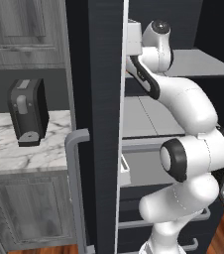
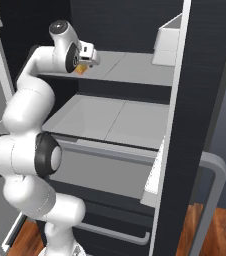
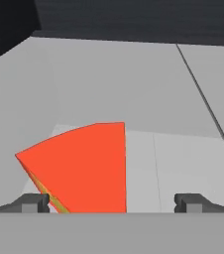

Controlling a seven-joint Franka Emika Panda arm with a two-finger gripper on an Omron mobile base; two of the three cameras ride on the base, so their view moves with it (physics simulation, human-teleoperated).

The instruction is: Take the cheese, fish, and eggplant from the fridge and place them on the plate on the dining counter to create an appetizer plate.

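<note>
Orange-red cheese (image 3: 82,166) wedge, apparently flat on the fridge (image 1: 96,124) shelf, point toward five o'clock in hand view.

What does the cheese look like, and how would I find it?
Look inside the tall dark fridge with its door open, on the upper pale grey shelf. Right between the robot's open gripper fingertips lies the cheese, a flat orange-red wedge with a yellow edge, the only bright thing on that shelf.

No readable writing anywhere.
The fridge (image 1: 101,124), its pale shelves (image 2: 110,117), the dark appliance (image 1: 28,111) on the marble counter (image 1: 15,149) and the cheese (image 3: 84,166) carry no letters, numbers, brand marks or signs.
</note>
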